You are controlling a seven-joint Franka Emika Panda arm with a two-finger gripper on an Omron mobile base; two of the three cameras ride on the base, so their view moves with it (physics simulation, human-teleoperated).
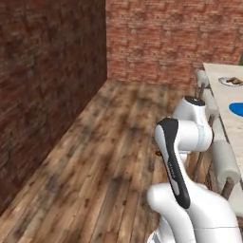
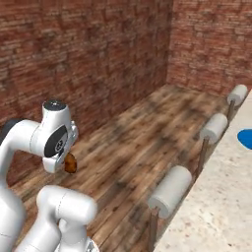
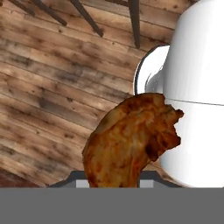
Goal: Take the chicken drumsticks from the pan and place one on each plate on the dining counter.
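Note:
A golden-brown chicken drumstick (image 3: 131, 140) sits between the jaws of my gripper (image 3: 114, 181), which is shut on it above the wooden floor. From the right base camera the same drumstick (image 2: 70, 163) hangs under the folded wrist, well left of the dining counter (image 2: 221, 206). On the dining counter (image 1: 219, 71) a pale grey plate (image 1: 223, 80) carries another drumstick (image 1: 233, 80). Nearer lies the bright blue plate (image 1: 237, 109) (image 2: 244, 138), of which only an edge shows. The pan is out of view.
Round white stools (image 2: 171, 189) (image 2: 214, 128) (image 1: 224, 159) stand in a row along the counter's side, between the arm and the stone top. Brick walls (image 1: 47, 85) close the left and the back. Wooden floor (image 1: 109, 156) spreads open to the left.

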